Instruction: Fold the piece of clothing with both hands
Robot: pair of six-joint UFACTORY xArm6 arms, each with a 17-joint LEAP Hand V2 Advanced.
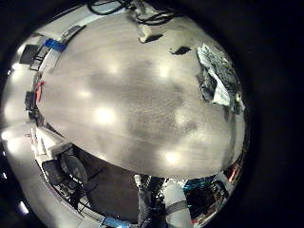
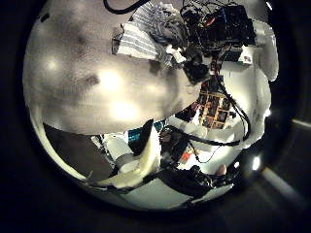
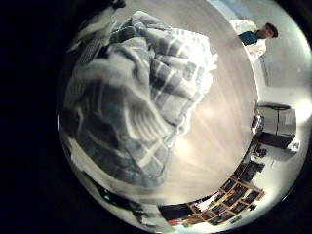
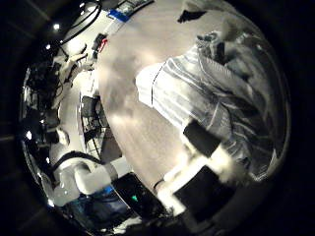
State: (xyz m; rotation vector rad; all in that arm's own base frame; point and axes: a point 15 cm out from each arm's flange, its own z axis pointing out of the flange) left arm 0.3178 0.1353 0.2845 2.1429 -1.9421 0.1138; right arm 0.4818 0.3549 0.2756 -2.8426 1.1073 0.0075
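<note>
- Pale wood-grain desk (image 1: 114, 104), lit by several ceiling glares; bare over most of its top, cluttered room beyond its edges.
- Task item: a striped garment (image 3: 136, 97), bunched in a loose heap on the desk near one edge – not yet flat, no clean fold showing.
- Right hand (image 4: 212, 147) close over the heap: garment fills both right palm views; dark fingers (image 4: 202, 138) resting on the cloth. Curled round it or only lying on it – cannot tell.
- Left hand (image 2: 209, 34) well apart from the garment, over bare desk; fingers loosely bent, nothing held.
- Handling judgement: light, soft, limp fabric; no stiffness, so will sag and drag if lifted at one point. Not fragile; could slide easily on the smooth desk.
- Suggested hold: pinch at two outer corners or along a hem, one hand each, spread flat before folding. Corners buried in the bunch – hard to pick out from these views.
</note>
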